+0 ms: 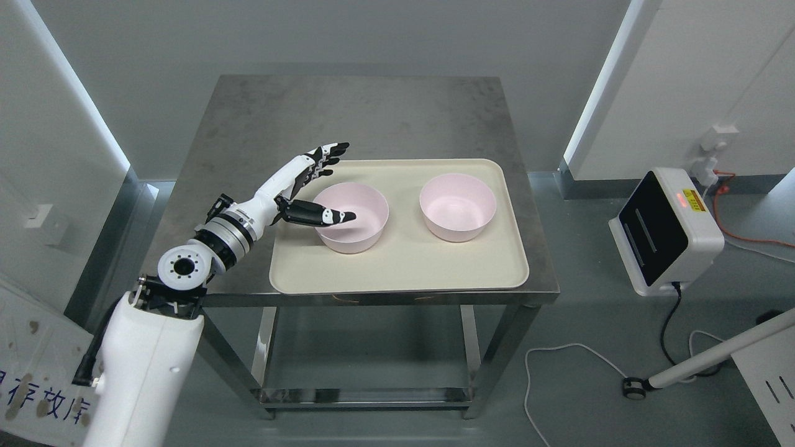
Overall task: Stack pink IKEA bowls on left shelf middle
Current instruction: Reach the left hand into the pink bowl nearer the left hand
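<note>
My left hand [317, 186] is open and holds nothing, fingers spread beyond the rim of the near bowl [351, 216] and thumb reaching over its bowl, apparently to pinch the wall, while the second bowl [458, 206] stands apart on the same tray [397, 273].

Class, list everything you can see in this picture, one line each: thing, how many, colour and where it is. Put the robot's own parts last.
Table: one, grey metal, centre, with a lower shelf.
Tray: one, cream, on the table's near half.
Bowls: two, pink, upright and apart on the tray, left bowl, right bowl.
Box device: one, white with a black face, on the floor at right.
Cables: white, black and orange, on the floor at right.
Left hand: one, white and black, fingers spread at the left bowl, thumb over its rim.
</note>
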You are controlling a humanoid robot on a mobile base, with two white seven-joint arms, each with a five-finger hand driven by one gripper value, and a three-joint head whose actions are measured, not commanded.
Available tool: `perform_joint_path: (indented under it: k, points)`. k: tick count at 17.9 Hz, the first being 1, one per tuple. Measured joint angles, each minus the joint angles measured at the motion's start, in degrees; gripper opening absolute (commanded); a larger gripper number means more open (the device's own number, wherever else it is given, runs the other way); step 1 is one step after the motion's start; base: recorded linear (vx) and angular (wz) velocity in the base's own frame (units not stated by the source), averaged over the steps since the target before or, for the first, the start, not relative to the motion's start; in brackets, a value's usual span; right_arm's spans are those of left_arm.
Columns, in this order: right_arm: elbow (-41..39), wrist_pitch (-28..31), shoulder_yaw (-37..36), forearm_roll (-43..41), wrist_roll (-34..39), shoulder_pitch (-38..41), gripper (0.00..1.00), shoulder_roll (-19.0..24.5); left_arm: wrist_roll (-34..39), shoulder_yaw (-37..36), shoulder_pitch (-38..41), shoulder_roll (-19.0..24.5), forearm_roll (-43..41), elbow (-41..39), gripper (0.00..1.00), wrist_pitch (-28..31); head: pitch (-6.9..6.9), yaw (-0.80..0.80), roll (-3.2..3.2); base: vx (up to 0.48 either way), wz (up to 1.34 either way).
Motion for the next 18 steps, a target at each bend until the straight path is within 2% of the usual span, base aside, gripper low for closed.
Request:
perform_joint_path:
  k: [5,8,13,14,18]
  points:
    - [0.0,0.0,0.0,0.0,0.0,0.0,1.0,0.0,-0.98,-0.57,-4.23,-0.66,-5.92,3.5,0.78,3.05,0.0,0.0,0.0,0.0,0.0]
    - [0.0,0.0,0.0,0.0,0.0,0.0,1.0,0.0,-1.31,-1.31,-4.77,-1.15,-8.3,5.01,0.68,3.48,0.0,0.0,0.0,0.0,0.0]
    - [0.0,0.0,0.0,0.0,0.0,0.0,1.0,0.0,-1.27,-2.56,-5.29,-1.7,-10.86,7.05,0.65,3.61,0.0,0.0,0.0,0.0,0.0]
    - [0.0,0.0,0.0,0.0,0.0,0.0,1.0,0.0,-1.01,-2.86,-5.36,-1.8,-11.78,7.58,0.61,2.82,0.0,0.0,0.0,0.0,0.0]
    - [0.0,0.0,0.0,0.0,0.0,0.0,1.0,0.0,-0.68,-3.68,-5.5,-2.15,-15.85,9.19,0.31,-2.08,0.0,0.0,0.0,0.0,0.0]
